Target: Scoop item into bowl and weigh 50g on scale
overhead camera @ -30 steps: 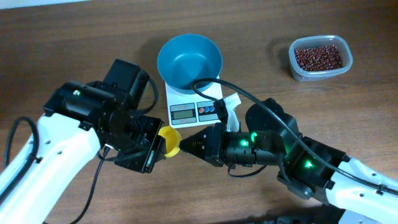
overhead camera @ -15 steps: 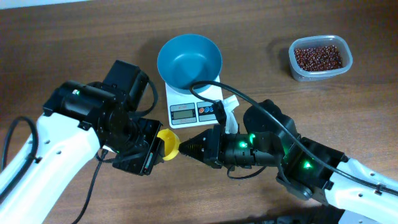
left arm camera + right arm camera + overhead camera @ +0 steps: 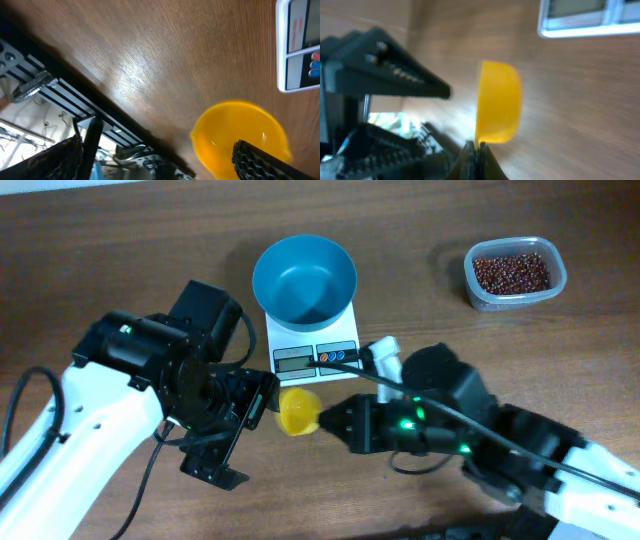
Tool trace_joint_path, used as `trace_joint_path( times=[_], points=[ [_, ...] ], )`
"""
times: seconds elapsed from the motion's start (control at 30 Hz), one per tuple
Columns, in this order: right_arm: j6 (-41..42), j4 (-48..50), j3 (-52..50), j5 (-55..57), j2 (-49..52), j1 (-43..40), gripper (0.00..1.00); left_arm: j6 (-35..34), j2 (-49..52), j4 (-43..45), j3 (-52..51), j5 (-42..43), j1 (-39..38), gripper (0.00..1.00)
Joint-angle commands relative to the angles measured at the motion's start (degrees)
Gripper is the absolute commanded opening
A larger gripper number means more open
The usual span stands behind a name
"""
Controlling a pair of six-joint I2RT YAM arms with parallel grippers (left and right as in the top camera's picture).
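Note:
A small yellow scoop (image 3: 298,412) hangs just below the white scale (image 3: 315,352), and my right gripper (image 3: 328,421) is shut on its thin edge. In the right wrist view the scoop (image 3: 499,107) stands right above the closed jaws (image 3: 475,148). My left gripper (image 3: 240,433) stands open to the scoop's left, with nothing between its fingers. From the left wrist the scoop (image 3: 239,137) shows beside one dark fingertip (image 3: 260,162). The empty teal bowl (image 3: 305,278) sits on the scale. The red-brown beans (image 3: 511,272) lie in a clear tub at the far right.
The clear tub (image 3: 548,292) stands apart on the wooden table (image 3: 120,250), right of the bowl. Both arms crowd the front middle, the right arm's black cable looping past the scale's buttons (image 3: 338,356). The table's front edge (image 3: 100,107) shows in the left wrist view.
My left gripper has opened wide and let go of the yellow scoop. The right gripper has closed on the scoop and drawn it slightly right, away from the left fingers.

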Motion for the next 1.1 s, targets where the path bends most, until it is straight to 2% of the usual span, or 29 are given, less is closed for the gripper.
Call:
trace_joint_path(
  times=[0.0, 0.1, 0.17, 0.33, 0.43, 0.47, 0.5, 0.53, 0.6, 0.63, 0.7, 0.8, 0.83, 0.93, 1.07],
  points=[
    [-5.16, -13.07, 4.85, 6.45, -7.72, -3.56, 0.04, 6.54, 0.39, -0.15, 0.13, -0.46, -0.20, 0.99],
    [-5.62, -34.25, 11.87, 15.80, -17.40, -4.35, 0.04, 9.49, 0.39, -0.15, 0.13, -0.68, -0.20, 0.99],
    [-8.96, -38.03, 14.62, 16.28, -20.81, -4.35, 0.04, 12.61, 0.39, -0.11, 0.13, -0.68, -0.20, 0.99],
    [-10.54, -38.40, 16.06, 16.61, -27.06, -4.37, 0.04, 20.17, 0.39, 0.22, 0.13, -6.54, -0.20, 0.99],
    [-10.64, -36.48, 16.06, 25.16, -27.08, -4.35, 0.04, 31.91, 0.39, 1.95, 0.13, -8.17, -0.22, 0.99],
    [-14.67, -33.11, 16.06, 28.92, -27.08, -4.35, 0.04, 38.16, 0.39, 3.17, 0.13, -8.20, -0.44, 0.99],
    [-19.04, -29.46, 16.06, 30.25, -27.08, -4.35, 0.04, 41.20, 0.39, 4.66, 0.13, -8.20, -1.01, 0.98],
    [-22.67, -26.14, 16.06, 30.71, -27.08, -4.35, 0.04, 43.56, 0.39, 7.39, 0.13, -8.20, -1.99, 0.93],
    [-25.33, -22.45, 16.06, 32.41, -27.08, -4.37, 0.04, 44.48, 0.39, 14.53, 0.13, -8.22, -4.79, 0.65],
    [-25.31, -21.81, 16.06, 33.66, -27.08, -4.37, 0.04, 44.50, 0.39, 18.91, 0.13, -8.28, -6.84, 0.39],
    [-25.29, -21.81, 16.06, 35.54, -27.08, -4.37, 0.04, 44.74, 0.39, 22.80, 0.13, -12.63, -10.19, 0.39],
    [-25.31, -21.44, 16.06, 43.39, -27.08, -4.37, 0.04, 47.04, 0.39, 26.16, 0.13, -23.43, -15.26, 0.38],
    [-25.51, -19.85, 16.06, 47.87, -27.08, -4.37, 0.04, 47.25, 0.46, 27.96, 0.13, -29.24, -17.77, 0.25],
    [-28.06, -15.69, 16.06, 49.44, -27.08, -4.37, 0.04, 47.23, 2.08, 31.17, 0.11, -30.95, -19.61, 0.00],
    [-28.04, -15.30, 16.06, 49.42, -27.08, -4.35, 0.04, 47.25, 9.84, 33.55, 0.11, -32.70, -20.20, 0.00]
  ],
)
